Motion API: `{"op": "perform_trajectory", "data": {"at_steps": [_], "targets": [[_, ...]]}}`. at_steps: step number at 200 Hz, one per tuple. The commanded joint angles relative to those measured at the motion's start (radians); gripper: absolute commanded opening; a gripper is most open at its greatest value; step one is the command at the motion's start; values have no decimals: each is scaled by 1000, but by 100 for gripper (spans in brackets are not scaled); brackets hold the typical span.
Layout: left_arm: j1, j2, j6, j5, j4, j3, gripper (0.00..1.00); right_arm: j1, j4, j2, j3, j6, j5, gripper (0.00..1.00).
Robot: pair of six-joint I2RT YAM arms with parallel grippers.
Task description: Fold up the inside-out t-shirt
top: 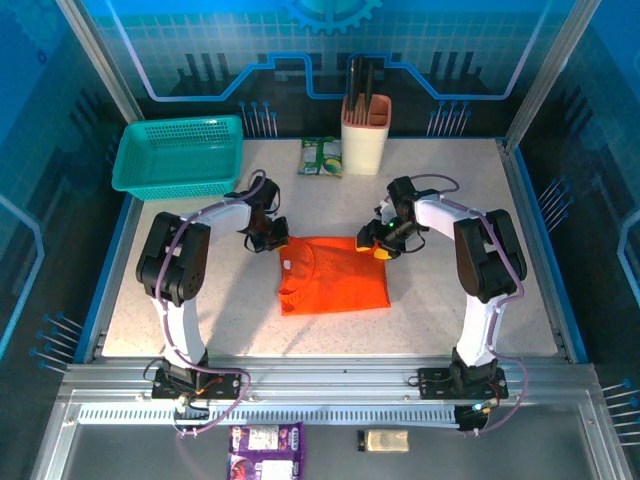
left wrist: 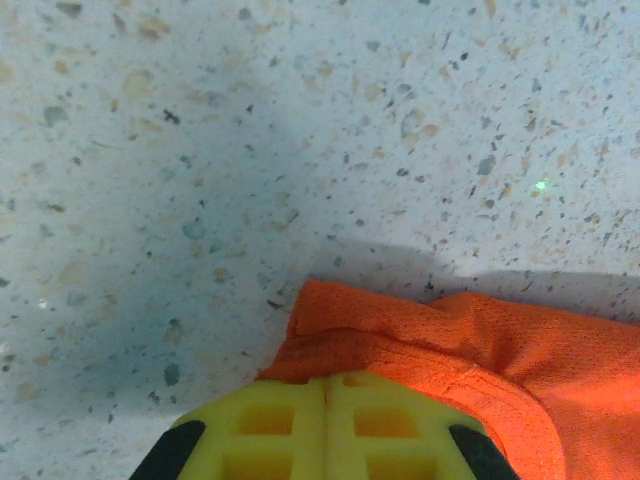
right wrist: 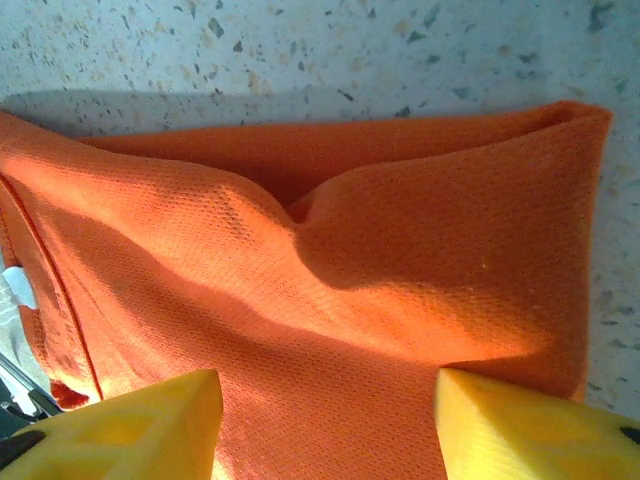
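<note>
The inside-out t-shirt [top: 333, 272] lies as a flat orange rectangle in the middle of the table, with a small white tag [top: 288, 265] near its left edge. My left gripper [top: 268, 237] is at the shirt's far left corner. In the left wrist view its yellow fingers [left wrist: 270, 425] are pressed together, with the orange corner [left wrist: 400, 330] gathered up into their tips. My right gripper [top: 383, 243] hovers at the far right corner. In the right wrist view it [right wrist: 330, 400] is open, its fingertips [right wrist: 180, 410] spread over wrinkled cloth [right wrist: 350, 250] with nothing between them.
A teal mesh basket [top: 180, 155] stands at the back left. A beige holder [top: 365, 130] and a green packet [top: 322, 157] sit at the back centre. Purple packets [top: 265, 440] lie below the table's near rail. Bare speckled tabletop [top: 450, 320] surrounds the shirt.
</note>
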Motion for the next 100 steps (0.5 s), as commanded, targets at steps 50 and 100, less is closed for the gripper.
{"op": "perform_trajectory", "data": {"at_steps": [50,100], "targets": [[-60,-255,32,-13,-122,36,2,4,-12,-110,46,8,-59,59],[-249,-434,-110,-3,-77,-150,2,30,-35,-20,157,-31,-131,59]]}}
